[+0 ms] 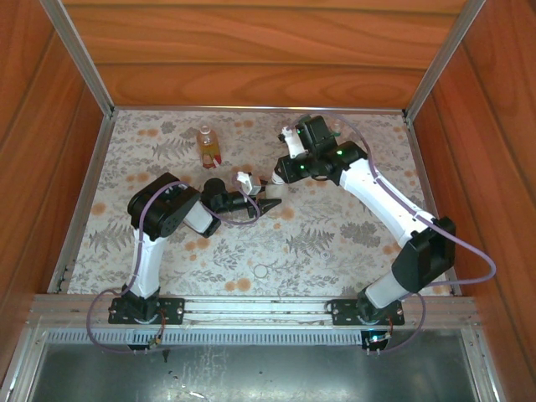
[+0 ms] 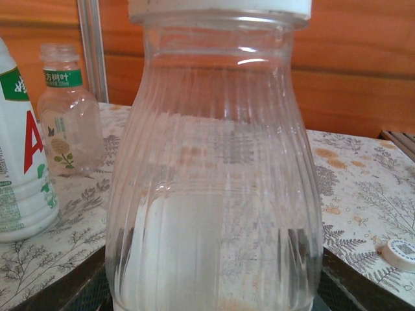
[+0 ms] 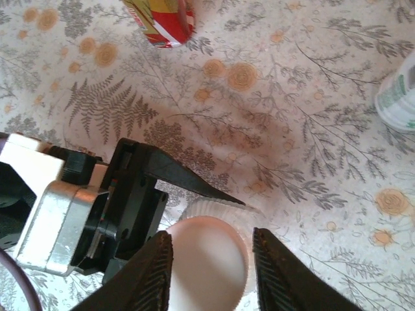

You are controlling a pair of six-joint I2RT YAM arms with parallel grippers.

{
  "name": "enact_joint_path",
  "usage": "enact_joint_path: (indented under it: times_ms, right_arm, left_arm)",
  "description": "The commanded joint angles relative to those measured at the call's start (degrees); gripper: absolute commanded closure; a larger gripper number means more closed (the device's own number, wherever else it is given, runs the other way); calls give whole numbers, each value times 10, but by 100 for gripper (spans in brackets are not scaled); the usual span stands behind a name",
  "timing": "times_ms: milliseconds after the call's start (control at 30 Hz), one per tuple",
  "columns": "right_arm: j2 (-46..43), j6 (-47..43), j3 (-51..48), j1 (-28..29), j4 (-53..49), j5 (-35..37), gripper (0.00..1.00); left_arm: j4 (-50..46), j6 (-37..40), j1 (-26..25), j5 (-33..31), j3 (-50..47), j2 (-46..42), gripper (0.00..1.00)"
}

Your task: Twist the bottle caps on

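Observation:
My left gripper point(image 1: 266, 202) is shut on the clear ribbed bottle point(image 2: 214, 162) near the table's middle; its dark fingers show through the bottle's lower sides. A white bottle cap point(image 3: 209, 259) sits on that bottle's neck, and its rim point(image 2: 220, 6) shows at the top of the left wrist view. My right gripper point(image 3: 211, 241) hangs over the cap with its jaws open astride it; a narrow gap shows at the right finger point(image 3: 285, 272). The left gripper's black finger point(image 3: 188, 175) lies beside the cap.
The amber bottle with the red label point(image 1: 207, 144) stands at the back, left of centre point(image 3: 165, 19). A white printed bottle point(image 2: 19, 168) and a small clear uncapped bottle point(image 2: 65, 110) stand behind. A loose pale cap point(image 2: 401, 253) lies on the cloth. Wooden walls close in the table.

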Motion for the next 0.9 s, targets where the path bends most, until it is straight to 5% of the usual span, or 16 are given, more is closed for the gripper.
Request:
enact_joint_path:
  times_ms: [0, 533, 867]
  right_arm:
    - [7, 17, -9, 10, -90, 44, 57]
    - [57, 76, 106, 29, -110, 47, 40]
    - [75, 50, 109, 30, -124, 28, 57]
  left_arm:
    - [-44, -18, -4, 13, -10, 14, 41]
    - [-44, -16, -4, 15, -10, 13, 41]
    - [-44, -15, -3, 15, -12, 11, 41]
